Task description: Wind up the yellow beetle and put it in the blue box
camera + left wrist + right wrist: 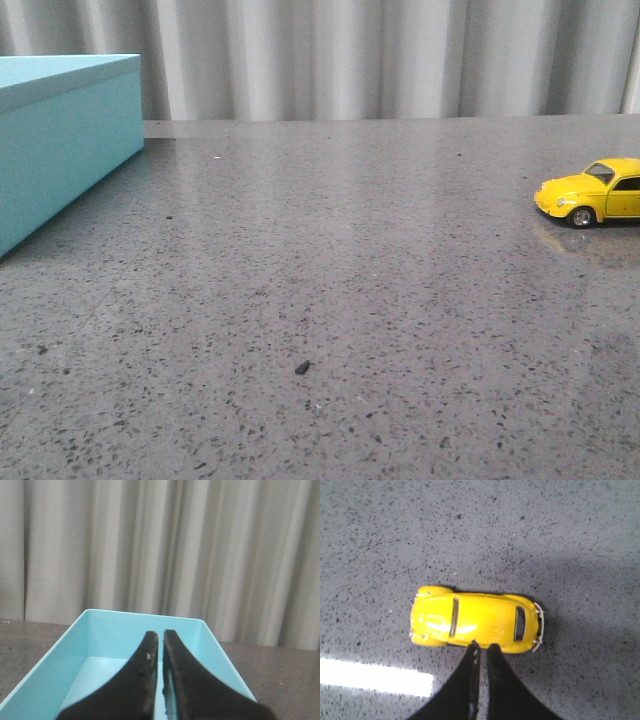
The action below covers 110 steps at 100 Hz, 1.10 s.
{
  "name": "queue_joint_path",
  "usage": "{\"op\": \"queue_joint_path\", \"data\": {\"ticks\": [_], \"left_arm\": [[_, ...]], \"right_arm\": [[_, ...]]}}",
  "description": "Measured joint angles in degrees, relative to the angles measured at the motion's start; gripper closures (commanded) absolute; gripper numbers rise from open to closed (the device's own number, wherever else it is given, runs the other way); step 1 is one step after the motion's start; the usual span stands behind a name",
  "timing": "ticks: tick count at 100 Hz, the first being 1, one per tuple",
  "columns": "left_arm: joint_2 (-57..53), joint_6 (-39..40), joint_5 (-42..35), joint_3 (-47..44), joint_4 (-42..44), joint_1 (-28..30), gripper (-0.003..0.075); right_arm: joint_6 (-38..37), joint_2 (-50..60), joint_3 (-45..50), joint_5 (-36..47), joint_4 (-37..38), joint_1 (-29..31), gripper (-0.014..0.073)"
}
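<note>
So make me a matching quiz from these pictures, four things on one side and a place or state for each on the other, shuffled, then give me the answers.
Things:
1. toy car
2. blue box
3. left gripper
4. right gripper

Places or states:
A. fingers shut, over the blue container
B. far left of the table, open, with no lid on
C. fingers shut, right above the yellow roof
D. right edge of the table, on its wheels

Pairs: 1-D, 2-B, 3-A, 4-C
</note>
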<state>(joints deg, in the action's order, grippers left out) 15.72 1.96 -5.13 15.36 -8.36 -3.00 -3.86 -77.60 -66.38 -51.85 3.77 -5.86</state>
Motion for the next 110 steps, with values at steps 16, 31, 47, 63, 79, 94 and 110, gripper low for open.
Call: {"op": "queue_joint_path", "data": {"ticks": [16,31,47,63,79,94,110], "left_arm": [[0.0,0.0,0.0,0.0,0.0,0.0,0.0741],[0.0,0.0,0.0,0.0,0.0,0.0,0.0741],[0.0,0.0,0.0,0.0,0.0,0.0,0.0741],[0.0,0.0,0.0,0.0,0.0,0.0,0.0741],[0.0,0.0,0.0,0.0,0.0,0.0,0.0741],[0.0,0.0,0.0,0.0,0.0,0.0,0.0741],[0.0,0.0,0.0,0.0,0.0,0.0,0.0741]], "right_arm": [[-0.9,-6.4,-5.0,-3.1,-0.1,0.0,0.0635],[-1.4,-10.5,-7.5,-5.2,-0.2,0.0,0.0635],[-1.5,-13.2,-8.3,-7.0,-0.6,0.0,0.0635],[-1.5,-13.8,-8.8,-7.3,-0.8,0.0,0.0635],[-1.5,-14.3,-9.1,-7.8,-0.8,0.0,0.0635],[-1.5,-14.5,-9.2,-8.2,-0.7,0.0,0.0635],[-2.1,-15.1,-9.7,-9.1,1.6,0.0,0.0635]]}}
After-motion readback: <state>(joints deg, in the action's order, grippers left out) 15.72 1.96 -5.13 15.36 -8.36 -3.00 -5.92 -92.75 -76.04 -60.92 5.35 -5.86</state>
